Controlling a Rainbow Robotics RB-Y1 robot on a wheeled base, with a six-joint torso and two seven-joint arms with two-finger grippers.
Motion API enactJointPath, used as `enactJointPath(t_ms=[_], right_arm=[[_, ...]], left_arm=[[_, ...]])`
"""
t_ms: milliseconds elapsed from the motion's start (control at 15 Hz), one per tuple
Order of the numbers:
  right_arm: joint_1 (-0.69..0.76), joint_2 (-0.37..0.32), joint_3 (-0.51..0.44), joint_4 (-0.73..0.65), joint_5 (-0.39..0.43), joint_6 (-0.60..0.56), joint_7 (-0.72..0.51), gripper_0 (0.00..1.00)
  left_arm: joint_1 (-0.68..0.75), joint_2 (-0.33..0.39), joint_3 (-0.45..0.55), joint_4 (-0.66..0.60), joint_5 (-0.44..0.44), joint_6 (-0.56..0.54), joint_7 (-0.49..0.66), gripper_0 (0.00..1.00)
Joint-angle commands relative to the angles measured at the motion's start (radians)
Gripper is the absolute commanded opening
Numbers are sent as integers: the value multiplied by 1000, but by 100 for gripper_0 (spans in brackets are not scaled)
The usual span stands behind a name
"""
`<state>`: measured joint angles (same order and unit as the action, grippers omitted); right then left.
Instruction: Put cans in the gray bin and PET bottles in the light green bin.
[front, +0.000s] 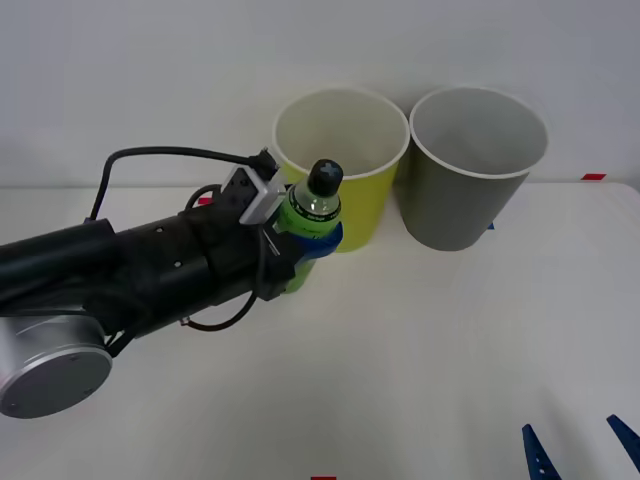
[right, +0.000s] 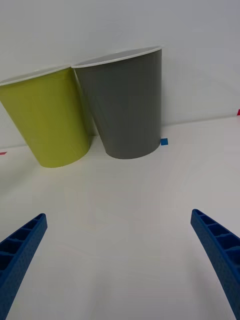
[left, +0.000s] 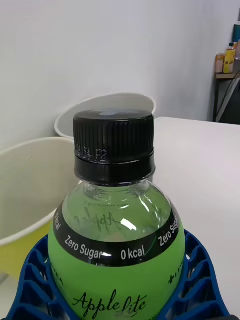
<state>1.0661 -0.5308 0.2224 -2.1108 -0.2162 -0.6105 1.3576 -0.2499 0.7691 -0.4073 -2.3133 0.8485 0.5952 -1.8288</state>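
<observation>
My left gripper (front: 312, 240) is shut on the PET bottle (front: 311, 212), a small green bottle with a black cap, held upright just in front of the light green bin (front: 345, 165). In the left wrist view the bottle (left: 116, 235) sits between my blue fingers (left: 197, 272), with the light green bin's rim (left: 27, 150) close behind it. The gray bin (front: 470, 170) stands beside the green one, to its right. My right gripper (front: 580, 452) waits open at the table's near right edge. From the right wrist, both bins (right: 127, 100) stand ahead of the open fingers (right: 220, 250). No cans are in view.
The white table (front: 420, 340) stretches in front of the bins up to a white wall. Small red and blue tape marks (front: 594, 177) sit on the tabletop. My left arm (front: 120, 270) lies across the table's left side.
</observation>
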Motion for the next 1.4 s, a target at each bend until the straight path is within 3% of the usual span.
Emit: enactJointPath(t_ms=[67, 200, 400, 667, 867, 1067, 1200, 1400], right_arm=[[0, 0, 0, 0, 0, 0, 0, 100], [0, 0, 0, 0, 0, 0, 0, 100], [0, 0, 0, 0, 0, 0, 0, 99], [0, 0, 0, 0, 0, 0, 0, 99], [0, 0, 0, 0, 0, 0, 0, 100], [0, 0, 0, 0, 0, 0, 0, 100], [0, 0, 0, 0, 0, 0, 0, 100], [0, 0, 0, 0, 0, 0, 0, 100]], left_arm=[[0, -65, 163, -135, 35, 210, 23, 0], [0, -106, 257, -189, 64, 333, 34, 0], [-3, -191, 444, -199, 225, 466, 42, 0], [-45, -251, 604, -212, 326, 534, 60, 0], [-236, -267, 700, -199, 328, 782, 151, 0], [-428, -315, 706, -90, 288, 948, 230, 0], [-493, -349, 694, -3, 265, 950, 227, 0], [-586, -399, 624, 101, 139, 948, 221, 0]])
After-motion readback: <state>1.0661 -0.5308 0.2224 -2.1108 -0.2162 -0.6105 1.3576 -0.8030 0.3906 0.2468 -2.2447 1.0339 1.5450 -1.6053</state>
